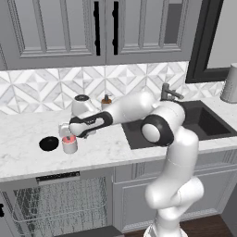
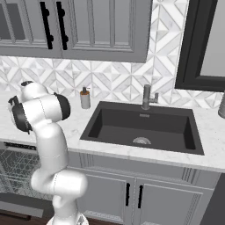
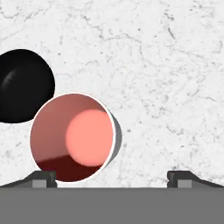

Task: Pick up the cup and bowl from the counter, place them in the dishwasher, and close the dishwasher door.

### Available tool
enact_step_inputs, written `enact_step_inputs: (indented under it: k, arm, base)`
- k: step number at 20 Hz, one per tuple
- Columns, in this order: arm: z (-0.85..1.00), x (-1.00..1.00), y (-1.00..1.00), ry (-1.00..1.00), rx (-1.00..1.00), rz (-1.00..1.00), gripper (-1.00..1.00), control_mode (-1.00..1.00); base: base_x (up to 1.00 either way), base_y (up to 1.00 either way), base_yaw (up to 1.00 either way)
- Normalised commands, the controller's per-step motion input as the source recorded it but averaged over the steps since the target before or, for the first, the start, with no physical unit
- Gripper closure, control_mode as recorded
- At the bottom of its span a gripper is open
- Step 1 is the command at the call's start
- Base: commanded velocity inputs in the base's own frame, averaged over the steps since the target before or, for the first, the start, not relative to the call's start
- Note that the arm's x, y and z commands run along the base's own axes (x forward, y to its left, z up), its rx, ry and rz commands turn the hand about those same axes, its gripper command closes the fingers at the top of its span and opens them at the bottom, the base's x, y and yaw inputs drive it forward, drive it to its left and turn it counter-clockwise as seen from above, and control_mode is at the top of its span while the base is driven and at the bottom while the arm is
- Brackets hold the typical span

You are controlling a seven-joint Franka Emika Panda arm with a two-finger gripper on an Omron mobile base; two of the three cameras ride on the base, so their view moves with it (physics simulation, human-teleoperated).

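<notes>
1. Nearest to me in the left base view is the one dishwasher, under the bench, with its grey wire rack showing and a black vent strip along its top; I can't make out the door panel clearly from here.
2. Above it, the white marble bench carries one cup and one bowl, side by side, the bowl to the cup's left.
3. My gripper hangs just above the cup with its jaws spread wide and nothing between them (in the hand view both fingertips show far apart at the bottom edge).
4. In that hand view the cup stands upright, salmon-red inside, near the left fingertip, and the black bowl sits just beyond it, their outlines overlapping.
5. Further along the bench I count one dark sink with one faucet.
6. One soap bottle stands by the backsplash, left of the sink.
</notes>
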Motion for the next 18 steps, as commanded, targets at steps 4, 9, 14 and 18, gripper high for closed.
enact_step_inputs:
  k: [4, 9, 14, 18]
  arm:
    - [-0.19, 0.36, 0.19, 0.00, 0.00, -0.03, -1.00, -1.00]
    - [-0.17, 0.21, 0.22, 0.00, -0.01, -0.03, -1.00, -1.00]
    - [-0.33, 0.00, 0.02, 0.10, 0.00, -0.05, -1.00, -1.00]
    - [-0.54, 0.00, 0.04, 0.14, -0.02, -0.08, 1.00, -1.00]
  base:
    - [0.00, 0.00, 0.00]
    - [0.00, 0.00, 0.00]
    - [0.00, 0.00, 0.00]
    - [0.00, 0.00, 0.00]
